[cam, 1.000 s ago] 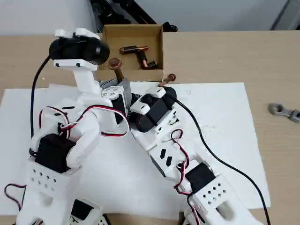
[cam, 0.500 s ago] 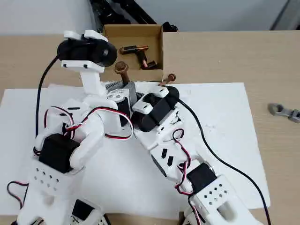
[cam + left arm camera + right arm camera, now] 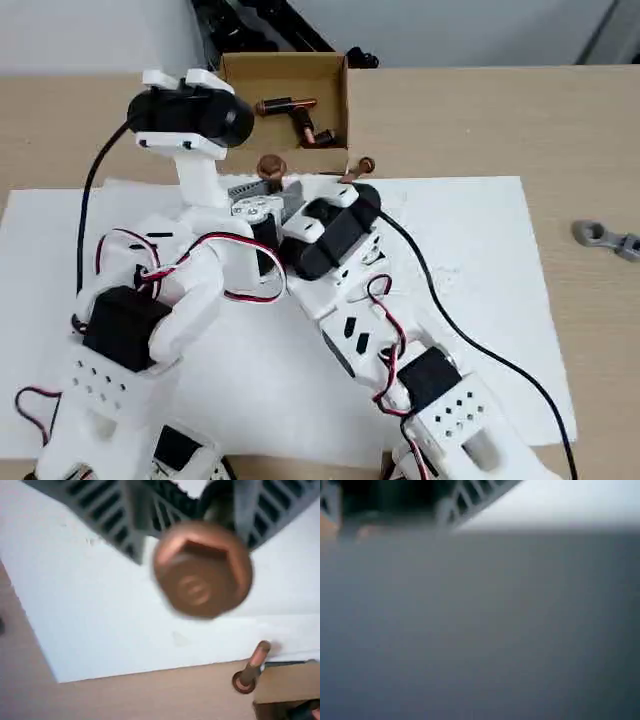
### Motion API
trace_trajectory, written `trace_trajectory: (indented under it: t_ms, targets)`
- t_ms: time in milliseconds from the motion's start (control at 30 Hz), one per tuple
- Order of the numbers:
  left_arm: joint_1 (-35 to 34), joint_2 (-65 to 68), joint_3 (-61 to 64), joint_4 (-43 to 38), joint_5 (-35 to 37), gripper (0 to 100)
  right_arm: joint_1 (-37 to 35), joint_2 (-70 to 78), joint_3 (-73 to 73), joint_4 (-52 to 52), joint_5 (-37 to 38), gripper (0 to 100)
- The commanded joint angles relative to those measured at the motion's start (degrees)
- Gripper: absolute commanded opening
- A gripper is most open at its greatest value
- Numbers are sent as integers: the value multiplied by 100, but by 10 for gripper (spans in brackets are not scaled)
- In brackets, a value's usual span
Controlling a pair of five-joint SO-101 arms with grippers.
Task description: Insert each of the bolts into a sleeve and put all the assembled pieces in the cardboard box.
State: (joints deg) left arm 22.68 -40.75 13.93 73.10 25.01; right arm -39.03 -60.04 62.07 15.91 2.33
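High view shows me the cardboard box (image 3: 346, 105) at the far side of the table (image 3: 560, 120), open at the top, with copper pieces (image 3: 288, 104) lying inside it toward its right wall. The left gripper (image 3: 270, 186) sits just in front of the box's near wall, over the far edge of the white paper sheet (image 3: 480, 260). It is pinching a bolt (image 3: 270, 166), head uppermost.

From the left wrist view I get the same grip from close up. The ribbed grey fingers (image 3: 112, 510) stand on either side of the shank, and the bolt's copper hexagonal head faces the lens, blurred. Past it a second copper piece (image 3: 251, 667) stands tilted at the border of the paper, just beside a corner of the box.

Back in the high view that second copper piece lies just in front of the box's near right corner, right at the tip of the right arm (image 3: 335, 235). The right gripper (image 3: 345, 192) is tucked under the wrist there. I cannot tell its state, nor whether it has hold of that piece. The right wrist view gives me only grey blur with a dark ribbed part along one edge, so it doesn't settle either question.

A small metal tool (image 3: 605, 238) lies on the bare table, well apart from the paper's right edge.
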Motion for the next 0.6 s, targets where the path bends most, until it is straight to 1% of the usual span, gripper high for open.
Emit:
trace_trajectory:
  t_ms: [0, 233, 367, 467, 567]
  targets:
    - [62, -53, -224, 9, -9, 158, -31, 13, -97, -127, -26, 2]
    - [62, -53, -295, 158, -105, 193, -31, 13, -97, -119, -18, 2]
    - [53, -53, -593, 554, -141, 226, -31, 13, -97, -119, -18, 2]
    - [53, -44, -787, 738, -220, 231, -31, 13, -105, -119, -18, 2]
    - [53, -44, -813, 738, -316, 232, -31, 13, -105, -127, -18, 2]
